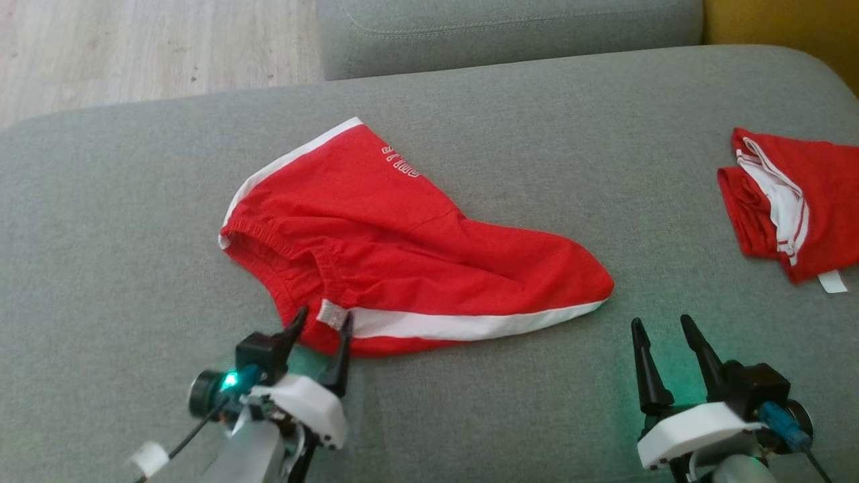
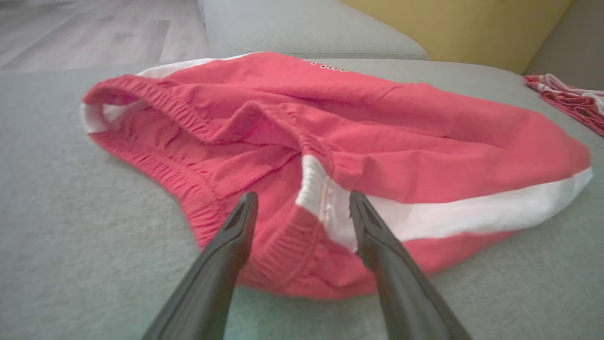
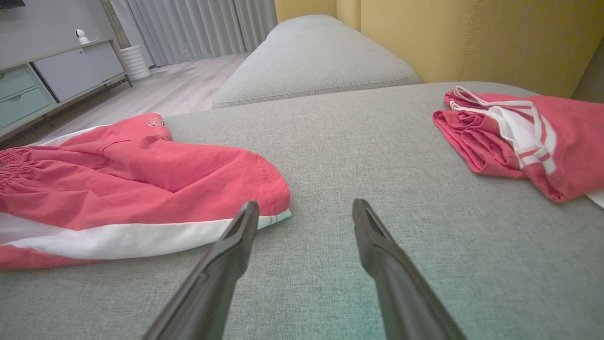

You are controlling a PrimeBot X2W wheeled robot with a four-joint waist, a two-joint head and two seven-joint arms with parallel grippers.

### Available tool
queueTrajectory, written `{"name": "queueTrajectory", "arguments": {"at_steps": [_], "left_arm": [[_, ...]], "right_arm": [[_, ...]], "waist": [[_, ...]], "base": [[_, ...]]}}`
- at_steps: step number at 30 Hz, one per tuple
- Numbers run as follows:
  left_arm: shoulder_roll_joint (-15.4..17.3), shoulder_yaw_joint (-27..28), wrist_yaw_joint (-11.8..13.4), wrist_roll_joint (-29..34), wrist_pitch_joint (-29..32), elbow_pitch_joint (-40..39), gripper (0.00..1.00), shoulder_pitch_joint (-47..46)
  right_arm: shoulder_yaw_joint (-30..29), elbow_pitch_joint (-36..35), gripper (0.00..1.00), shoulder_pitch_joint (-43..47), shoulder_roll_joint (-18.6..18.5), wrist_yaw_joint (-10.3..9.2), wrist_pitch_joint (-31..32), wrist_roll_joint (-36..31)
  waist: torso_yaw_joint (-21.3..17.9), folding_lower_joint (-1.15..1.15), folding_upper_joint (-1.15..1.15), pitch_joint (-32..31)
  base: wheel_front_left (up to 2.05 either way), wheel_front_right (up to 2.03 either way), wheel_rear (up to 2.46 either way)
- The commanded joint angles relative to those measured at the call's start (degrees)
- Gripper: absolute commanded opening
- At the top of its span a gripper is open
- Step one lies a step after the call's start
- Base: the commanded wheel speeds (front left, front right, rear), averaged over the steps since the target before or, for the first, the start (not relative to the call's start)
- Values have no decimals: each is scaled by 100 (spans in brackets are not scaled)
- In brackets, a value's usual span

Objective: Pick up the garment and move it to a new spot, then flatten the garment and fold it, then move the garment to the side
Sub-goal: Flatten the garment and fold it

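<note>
**Left fingers astride the waistband, right arm idle off the hem**

Head view. Both grippers sit at the near edge, jaws spread wide and holding nothing. The left gripper [image 1: 325, 314] has its tips either side of the near end of the waistband [image 1: 268, 248]. The right gripper [image 1: 661, 322] points at bare grey cushion [image 1: 134, 201], just right of and nearer than the hem corner [image 1: 604, 295]. The garment [image 1: 402, 235], red shorts, lies mid-cushion with its long axis running left to right: waistband left, leg hem right, a white stripe [image 1: 470, 325] along the near side. The left arm is plainly the nearer one, and the cloth lies straight ahead of its fingers. A folded red garment [image 1: 792, 201] rests well apart at the right. Floor [image 1: 134, 54] shows past the far-left edge.

Left wrist view. The left gripper [image 2: 303, 196] is wide open. The white end of the waistband stands bunched between its fingers, with red cloth under and beyond them. Whether the fingers touch the fabric I cannot tell. My judgement is that a short advance and a close would take this corner.

Right wrist view. The right gripper [image 3: 306, 205] is wide and empty over open cushion. The garment [image 3: 141, 189] lies to its left, its hem corner just beside the left finger. Bare cushion stretches ahead, the folded piece lies far right, and a yellow backrest [image 3: 472, 38] closes that side.
</note>
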Motion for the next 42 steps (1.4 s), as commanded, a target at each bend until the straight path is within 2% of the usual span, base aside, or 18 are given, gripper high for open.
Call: {"name": "queueTrajectory", "arguments": {"at_steps": [1, 10, 19, 21, 22, 23, 26, 31, 37, 42], "left_arm": [[74, 21, 11, -125, -71, -95, 100, -340], [221, -889, 9, -820, 16, 259, 100, -787], [409, -1643, 8, -1390, 557, 418, 100, -984], [470, -1800, 8, -1539, 513, 358, 47, -1046], [489, -1840, 8, -1572, 480, 345, 12, -1065], [501, -1872, 8, -1614, 447, 332, 0, -1079], [535, -1913, 8, -1710, 295, 326, 0, -1111], [617, -1440, 187, -1956, -40, 200, 0, -996], [913, -668, 450, -1879, -68, -442, 0, -549], [947, -244, 446, -1685, -70, -732, 0, -249]], "right_arm": [[112, -170, 100, -234, -23, 37, -38, 18], [191, -133, 100, -277, -23, 37, -38, 61], [191, -82, 100, -257, -23, 37, -38, 131], [206, -81, 100, -270, -23, 37, -38, 148], [210, -80, 100, -276, -23, 37, -38, 151], [211, -80, 100, -282, -23, 37, -38, 153], [189, -75, 100, -286, -23, 37, -38, 157], [309, -16, 100, -274, -23, 37, -38, 255], [754, 227, 100, -361, -23, 37, -38, 361], [1326, 384, 100, -462, -23, 37, -38, 455]], "waist": [[-1, -1, 0, 13], [10, -1, 0, 40], [60, -1, 0, 57], [76, -1, 0, 77], [80, -1, 0, 85], [86, -1, 0, 92], [124, -1, 0, 105], [315, -1, 0, 136], [483, -1, 0, 191], [530, -1, 0, 248]], "base": [[0, 0, 0], [0, 0, 0], [0, 0, 0], [0, 0, 0], [0, 0, 0], [0, 0, 0], [0, 0, 0], [0, 0, 0], [0, 0, 0], [0, 0, 0]]}}
